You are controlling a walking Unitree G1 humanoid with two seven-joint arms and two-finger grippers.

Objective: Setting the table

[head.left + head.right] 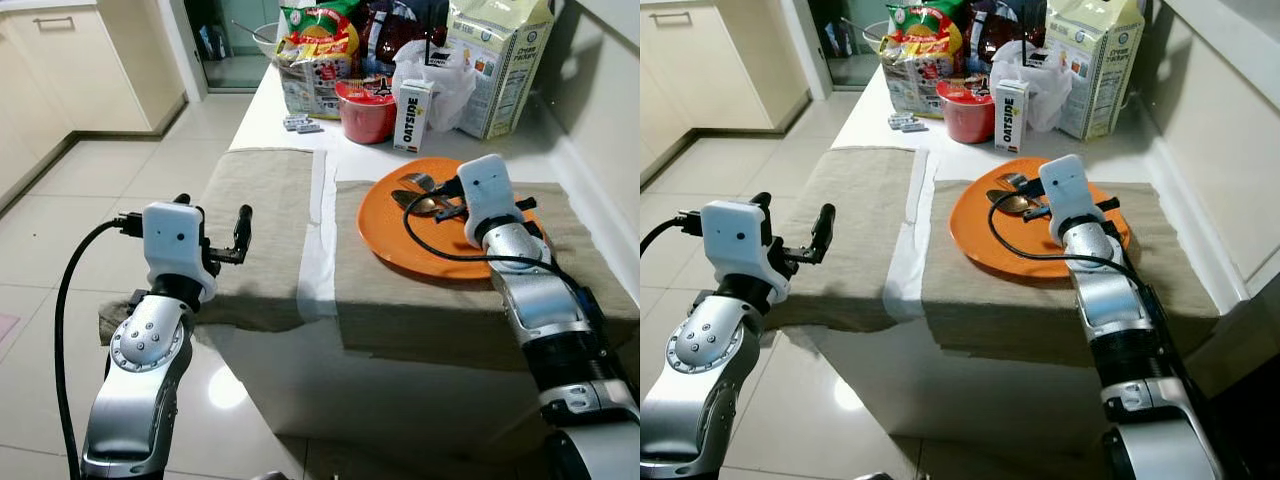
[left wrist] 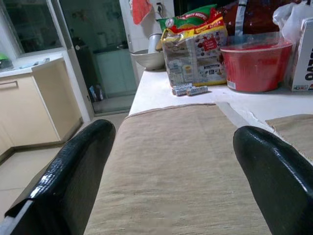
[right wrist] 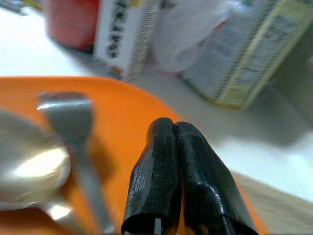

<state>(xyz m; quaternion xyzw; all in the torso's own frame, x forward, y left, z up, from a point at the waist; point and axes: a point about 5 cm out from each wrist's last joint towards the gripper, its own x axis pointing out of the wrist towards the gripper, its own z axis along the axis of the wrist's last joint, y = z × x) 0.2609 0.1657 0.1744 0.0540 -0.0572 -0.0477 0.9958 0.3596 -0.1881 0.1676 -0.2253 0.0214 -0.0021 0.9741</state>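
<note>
Right wrist view: fork [image 3: 78,147] beside closed right claw [image 3: 171,147].

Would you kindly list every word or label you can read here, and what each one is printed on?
"OATSIDE": down the side of the small white carton behind the orange plate.
Large carton at the back: printing too small to read with confidence.
Snack packs: colourful printing, blurred.
Red bowl lid label: unreadable.
</note>
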